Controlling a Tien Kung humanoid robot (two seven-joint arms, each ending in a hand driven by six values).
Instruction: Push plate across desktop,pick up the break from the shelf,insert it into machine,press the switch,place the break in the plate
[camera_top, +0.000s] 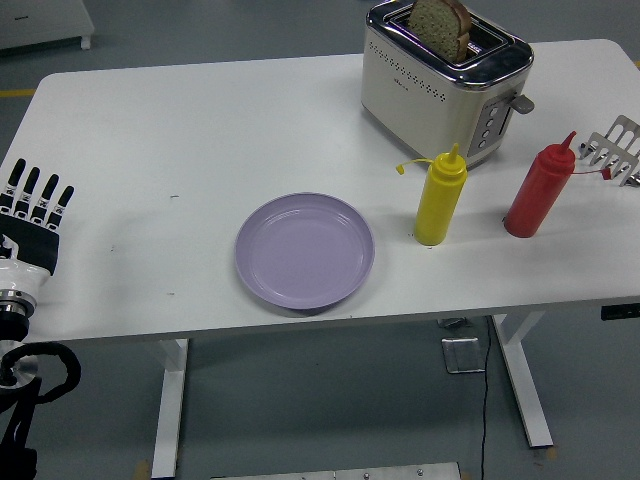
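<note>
At the surface's (200, 130) left edge your open, empty left robot hand (30, 215) sits far from the toaster's switch (520, 102) at far right.

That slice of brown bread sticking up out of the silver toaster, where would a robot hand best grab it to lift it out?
By the rounded top half of the brown bread slice, the only part standing clear of the silver toaster. Coming straight down from above seems best, with fingers pinching its two flat faces, since the slice stands upright in the slot and its lower part is hidden inside.
</note>
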